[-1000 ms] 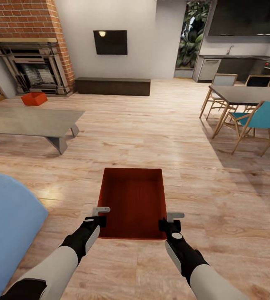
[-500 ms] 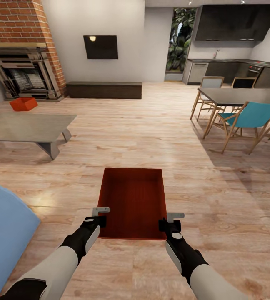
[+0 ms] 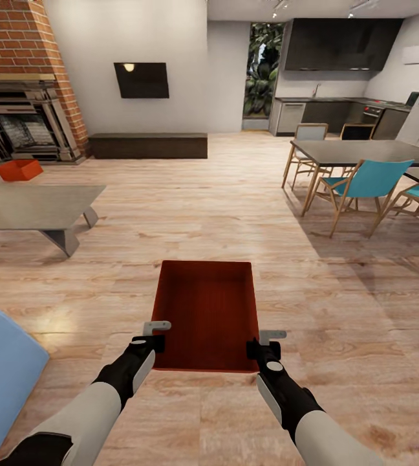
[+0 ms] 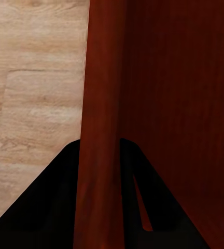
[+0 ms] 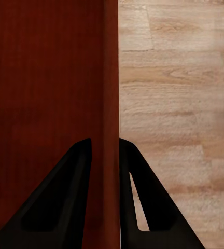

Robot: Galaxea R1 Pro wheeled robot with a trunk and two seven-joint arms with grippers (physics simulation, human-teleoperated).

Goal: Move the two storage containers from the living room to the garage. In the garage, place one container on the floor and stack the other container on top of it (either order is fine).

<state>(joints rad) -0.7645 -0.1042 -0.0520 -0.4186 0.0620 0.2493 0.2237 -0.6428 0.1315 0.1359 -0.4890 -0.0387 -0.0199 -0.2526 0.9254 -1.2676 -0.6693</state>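
Note:
I carry one red-orange open-top storage container (image 3: 206, 314) in front of me over the living room's light wood planks. My left gripper (image 3: 152, 336) is shut on its left wall (image 4: 99, 129), and my right gripper (image 3: 264, 343) is shut on its right wall (image 5: 111, 104); each wrist view has the thin wall pinched between two dark fingers. The other storage container (image 3: 19, 169) sits on the wood planks far to the left, beyond the low grey table (image 3: 32, 207) and in front of the brick fireplace (image 3: 22, 110). The garage is out of view.
A blue sofa corner (image 3: 2, 375) is close at my lower left. A dining table (image 3: 365, 154) with blue chairs (image 3: 365, 188) stands at the right, with a kitchen counter (image 3: 326, 110) behind it. A dark low bench (image 3: 148, 145) and wall TV (image 3: 141, 79) line the far wall.
The whole view has swung to the right: fireplace, grey table and far container slid left, the dining set came further in. Both grippers keep the same hold on the container.

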